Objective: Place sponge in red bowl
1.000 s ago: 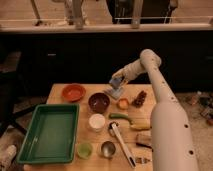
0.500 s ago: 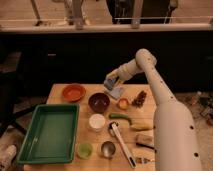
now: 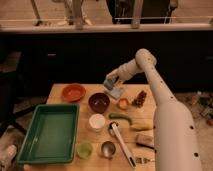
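The gripper [image 3: 112,80] hangs right of the shallow orange-red bowl [image 3: 73,92], above the wooden bench [image 3: 59,90], fingers clamped on the light-blue rectangular soft sponge [image 3: 110,84], held high, apparently to clear the rim.

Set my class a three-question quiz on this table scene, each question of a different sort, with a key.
1. True or false: the red bowl already holds the sponge.
2. Which lies nearest the gripper? A) green tray B) pale-blue cloth C) white cup
3. Fill in: in the camera view, the dark bowl stands to the ___ of the red bowl.
Key: 1 false, the gripper holds the sponge above the table's far side, over the cloth; 2 B; 3 right.
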Motion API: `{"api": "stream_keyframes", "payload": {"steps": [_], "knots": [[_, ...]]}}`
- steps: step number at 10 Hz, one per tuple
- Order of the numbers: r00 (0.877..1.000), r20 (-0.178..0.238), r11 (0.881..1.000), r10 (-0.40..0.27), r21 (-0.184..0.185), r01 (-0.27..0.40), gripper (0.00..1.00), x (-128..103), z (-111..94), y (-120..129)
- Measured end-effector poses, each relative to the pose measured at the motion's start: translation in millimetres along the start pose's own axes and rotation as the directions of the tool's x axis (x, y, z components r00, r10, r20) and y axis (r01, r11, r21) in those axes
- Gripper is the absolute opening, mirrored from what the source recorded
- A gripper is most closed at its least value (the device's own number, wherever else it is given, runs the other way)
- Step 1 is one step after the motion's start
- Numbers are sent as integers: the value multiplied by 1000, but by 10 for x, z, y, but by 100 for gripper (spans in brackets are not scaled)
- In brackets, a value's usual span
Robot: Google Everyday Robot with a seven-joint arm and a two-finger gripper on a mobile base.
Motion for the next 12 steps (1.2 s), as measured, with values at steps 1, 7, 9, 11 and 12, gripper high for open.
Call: {"api": "stream_keyframes", "payload": {"steps": [1, 7, 9, 11, 12], "knots": [[1000, 8, 1000, 0, 14, 0, 0, 1, -1, -10], [994, 84, 992, -75, 110, 66, 0, -271, 424, -591], [990, 80, 988, -114, 118, 104, 0, -358, 465, -718], [983, 89, 984, -163, 86, 156, 0, -481, 642, -850], [979, 100, 982, -178, 79, 170, 0, -521, 715, -897]]}}
